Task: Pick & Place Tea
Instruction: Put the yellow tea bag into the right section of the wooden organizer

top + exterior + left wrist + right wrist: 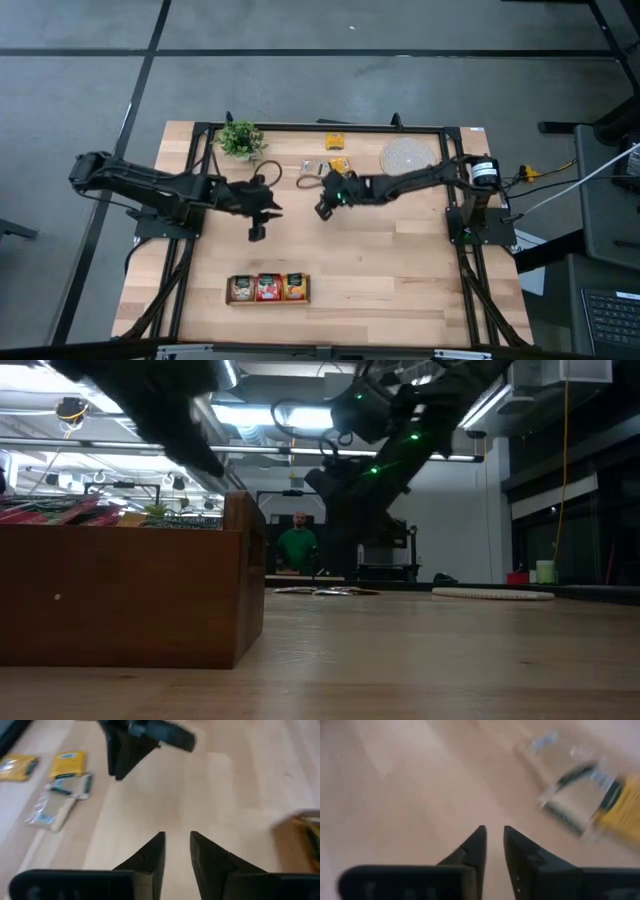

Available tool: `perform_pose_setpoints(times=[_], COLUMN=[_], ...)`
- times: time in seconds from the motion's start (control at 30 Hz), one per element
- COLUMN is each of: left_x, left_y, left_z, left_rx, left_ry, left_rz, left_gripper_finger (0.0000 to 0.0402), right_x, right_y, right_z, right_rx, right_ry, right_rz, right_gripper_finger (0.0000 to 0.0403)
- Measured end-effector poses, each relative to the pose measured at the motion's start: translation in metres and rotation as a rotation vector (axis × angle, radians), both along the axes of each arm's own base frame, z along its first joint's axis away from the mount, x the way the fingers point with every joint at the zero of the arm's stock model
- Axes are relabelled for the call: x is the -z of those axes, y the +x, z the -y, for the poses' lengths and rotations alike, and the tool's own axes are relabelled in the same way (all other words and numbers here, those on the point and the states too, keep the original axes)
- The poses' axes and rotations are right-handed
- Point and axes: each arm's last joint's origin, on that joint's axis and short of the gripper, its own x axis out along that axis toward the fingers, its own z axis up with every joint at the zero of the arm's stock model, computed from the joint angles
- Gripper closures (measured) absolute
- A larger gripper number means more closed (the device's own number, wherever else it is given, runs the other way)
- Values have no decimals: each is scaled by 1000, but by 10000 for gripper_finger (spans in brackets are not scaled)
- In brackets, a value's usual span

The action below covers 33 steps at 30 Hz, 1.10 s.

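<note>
In the high view the left arm reaches in from the left edge over the bench (400, 290); its gripper (257, 232) hangs over bare wood left of centre, and in its wrist view the fingers (150, 857) stand a narrow gap apart with nothing between them; above and just left of that gripper a small plant (240, 138) stands at the upper left of the bench; near the lower edge, left of centre, lies the tray (268, 288), its three compartments filled, pale at the left, red in the middle, yellow-orange at the right; in the low view the tray's wooden wall (130, 595) fills the left of the frame with sachet tops showing over its rim.

At centre the right gripper (323, 209) hangs over bare wood, apart from the left one; in its wrist view the fingers (476, 847) stand a narrow gap apart, empty, above the bench.

Loose tea lies in the upper middle of the high view: a pale sachet (311, 167) just above the right gripper, a yellow sachet (338, 165) beside it, and another yellow one (334, 141) nearer the top edge; the left wrist view shows the same group at its upper left, with the pale sachets (55, 807) beside a yellow one (67, 764).

Right of them the mat (408, 155) lies flat near the upper right corner, under the right arm's reach; far behind the bench in the low view stands a person (297, 545) in green.
</note>
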Motion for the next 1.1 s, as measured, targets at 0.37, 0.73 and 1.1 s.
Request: perform_pose_setpoints(times=[0.37,0.73,1.1], left_x=[19,16,11], left_y=[-3,-2,1], left_z=[-35,-46,-47], left_rx=[-153,-160,-149], left_ry=[-24,45,67], left_rz=[44,68,128], left_gripper_finger=[339,350,354], right_x=[-69,-68,-39], right_y=[2,-29,-38], right_z=[107,187,225], right_rx=[-47,-18,19], right_ry=[-111,57,181], right_rz=[-107,-25,-21], right_gripper_finger=[398,400,401])
